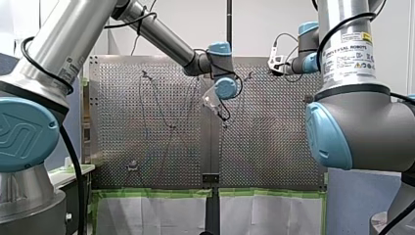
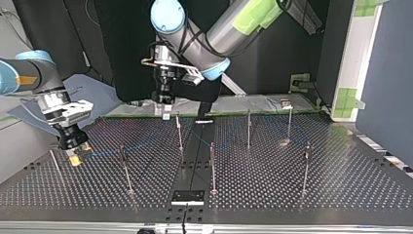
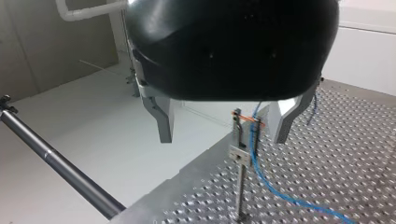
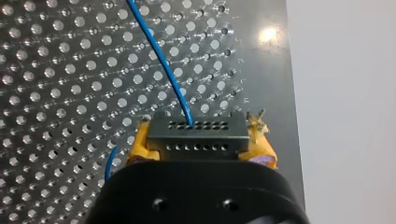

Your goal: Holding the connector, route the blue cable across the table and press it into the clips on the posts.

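The blue cable leaves a dark grey connector, and my right gripper is shut on that connector with its yellow pads. In the top view this gripper hangs low over the perforated table at the left, and the cable runs from it toward the middle posts. My left gripper is open. Its metal fingers are near a post with a clip at the table's edge, without touching it. The cable hangs from that clip. In the top view my left gripper is at the far edge.
Several thin upright posts stand across the table, some of them carrying the cable. A black plate sits at the top view's near edge. A dark rod slants past, off the table, beside my left gripper.
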Tool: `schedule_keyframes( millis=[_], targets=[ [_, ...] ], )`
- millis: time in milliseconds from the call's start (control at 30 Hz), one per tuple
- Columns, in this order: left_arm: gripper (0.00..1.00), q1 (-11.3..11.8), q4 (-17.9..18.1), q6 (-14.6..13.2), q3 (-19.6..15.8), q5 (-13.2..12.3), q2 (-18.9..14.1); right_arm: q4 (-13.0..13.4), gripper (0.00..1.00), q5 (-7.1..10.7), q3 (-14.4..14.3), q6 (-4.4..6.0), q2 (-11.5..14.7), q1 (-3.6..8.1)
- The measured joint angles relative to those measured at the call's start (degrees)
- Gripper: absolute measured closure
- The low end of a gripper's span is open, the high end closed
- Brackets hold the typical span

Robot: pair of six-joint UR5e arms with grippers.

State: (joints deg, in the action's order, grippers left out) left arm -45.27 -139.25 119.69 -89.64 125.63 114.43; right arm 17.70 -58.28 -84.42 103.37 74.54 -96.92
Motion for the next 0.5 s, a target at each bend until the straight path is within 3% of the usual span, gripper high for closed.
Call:
schedule_keyframes(
  millis=[200, 367, 500],
  targets=[
    [0.0, 0.7, 3.48, -0.09, -3.47, -1.2, 0.66, -0.1, 1.0, 0.0, -0.06, 0.06, -0.04, 0.0],
    [0.0, 2.78, 6.23, -1.17, -6.25, -3.17, 2.75, -0.06, 1.0, -0.06, -0.03, 0.04, -0.11, 0.01],
    [0.0, 4.61, 8.14, -1.42, -8.14, -2.9, 4.58, -0.03, 1.0, -0.08, -0.03, 0.01, -0.18, 0.03]
  ],
)
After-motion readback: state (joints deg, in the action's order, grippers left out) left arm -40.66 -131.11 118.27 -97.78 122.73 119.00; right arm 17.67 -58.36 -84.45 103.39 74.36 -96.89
